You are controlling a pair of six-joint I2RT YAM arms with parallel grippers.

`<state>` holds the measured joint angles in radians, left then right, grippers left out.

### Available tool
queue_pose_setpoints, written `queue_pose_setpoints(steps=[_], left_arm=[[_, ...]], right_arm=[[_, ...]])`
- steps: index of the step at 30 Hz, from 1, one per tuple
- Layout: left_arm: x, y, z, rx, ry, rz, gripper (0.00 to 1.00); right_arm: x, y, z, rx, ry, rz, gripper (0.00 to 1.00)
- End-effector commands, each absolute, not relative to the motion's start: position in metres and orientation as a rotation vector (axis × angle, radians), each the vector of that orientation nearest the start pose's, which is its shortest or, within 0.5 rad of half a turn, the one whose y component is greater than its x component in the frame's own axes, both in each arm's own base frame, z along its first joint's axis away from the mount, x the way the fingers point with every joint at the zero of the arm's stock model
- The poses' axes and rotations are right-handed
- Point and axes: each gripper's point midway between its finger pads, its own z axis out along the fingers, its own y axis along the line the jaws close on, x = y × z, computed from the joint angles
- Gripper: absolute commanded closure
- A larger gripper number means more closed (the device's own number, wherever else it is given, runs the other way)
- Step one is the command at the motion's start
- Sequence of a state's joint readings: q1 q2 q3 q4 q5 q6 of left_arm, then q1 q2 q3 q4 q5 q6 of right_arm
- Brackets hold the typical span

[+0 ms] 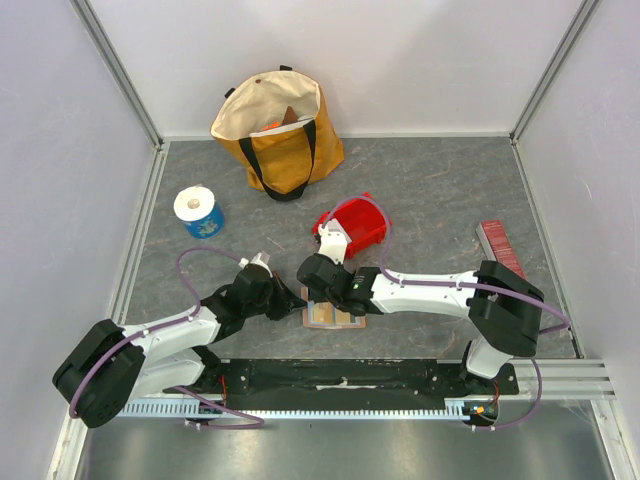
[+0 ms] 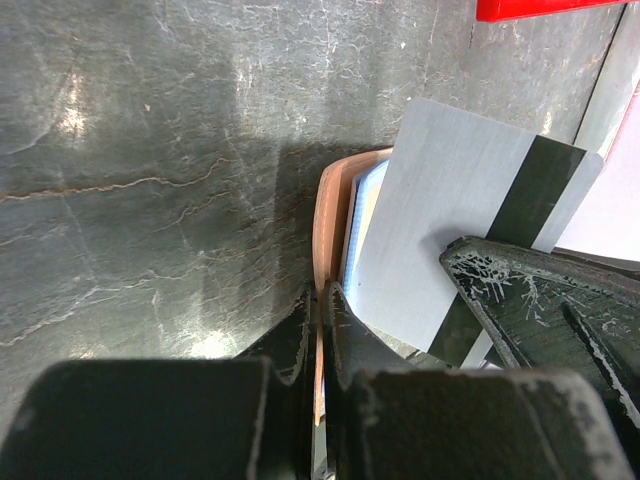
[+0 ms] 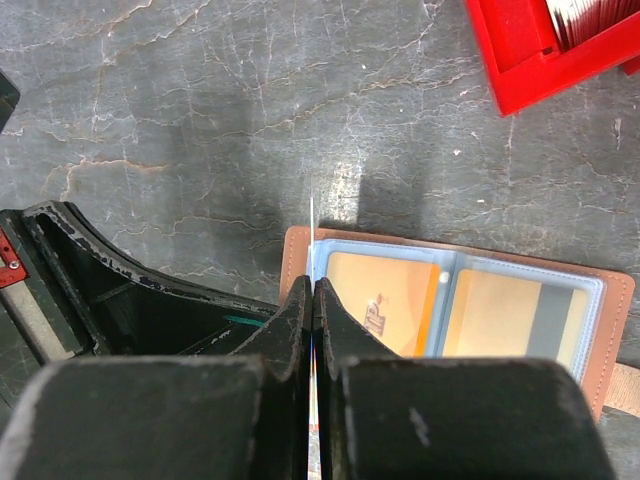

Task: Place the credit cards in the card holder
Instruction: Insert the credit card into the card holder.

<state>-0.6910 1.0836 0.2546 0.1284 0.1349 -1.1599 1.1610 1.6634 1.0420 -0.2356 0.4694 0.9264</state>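
Presently, item one: card holder [image 3: 618,320], tan, lying open and flat on the grey table [image 3: 150,100]. It sits lower centre in the overhead view, with its long axis running left to right in the right wrist view. Two yellowish cards [image 3: 385,300] already sit in its clear sleeves.

Item two: white card [image 2: 450,220] with a dark stripe, pinched in the closed right gripper [image 3: 312,290]. It stands on edge directly over the holder's left border, its plane crosswise to the holder's long axis. Whether it touches the holder I cannot tell.

Item three: left gripper [image 2: 320,300], closed narrow on the tan cover edge, apparently pinning the holder from the left.

Red bin [image 3: 520,60] stands apart, upper right.

Judgement: the sleeves lie just below and rightward of the right gripper, so the card likely needs tilting flat toward a sleeve mouth.
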Motion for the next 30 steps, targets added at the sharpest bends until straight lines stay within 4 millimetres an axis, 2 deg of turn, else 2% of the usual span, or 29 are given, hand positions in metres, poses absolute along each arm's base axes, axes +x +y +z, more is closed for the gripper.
queue_pose_setpoints(steps=[1,4,8,20,26,30], left_arm=[[0.18,-0.229,0.044,-0.477,2.445,-1.067,0.98],[0.179,-0.228,0.043,-0.478,2.448,-1.065,0.98],[0.179,-0.228,0.043,-0.48,2.448,-1.065,0.98],[0.18,-0.231,0.048,-0.476,2.435,-1.086,0.98],[0.181,-0.233,0.051,-0.466,2.432,-1.097,0.98],[0.181,-0.233,0.052,-0.468,2.431,-1.101,0.98]], right_arm=[[0.224,0.374,0.112,0.015,2.283,0.544,1.0],[0.227,0.371,0.119,0.031,2.262,0.544,1.0],[0.228,0.366,0.119,0.035,2.256,0.531,1.0],[0.224,0.369,0.097,0.014,2.31,0.507,1.0],[0.223,0.371,0.095,0.003,2.315,0.51,1.0],[0.225,0.363,0.092,-0.011,2.312,0.447,1.0]])
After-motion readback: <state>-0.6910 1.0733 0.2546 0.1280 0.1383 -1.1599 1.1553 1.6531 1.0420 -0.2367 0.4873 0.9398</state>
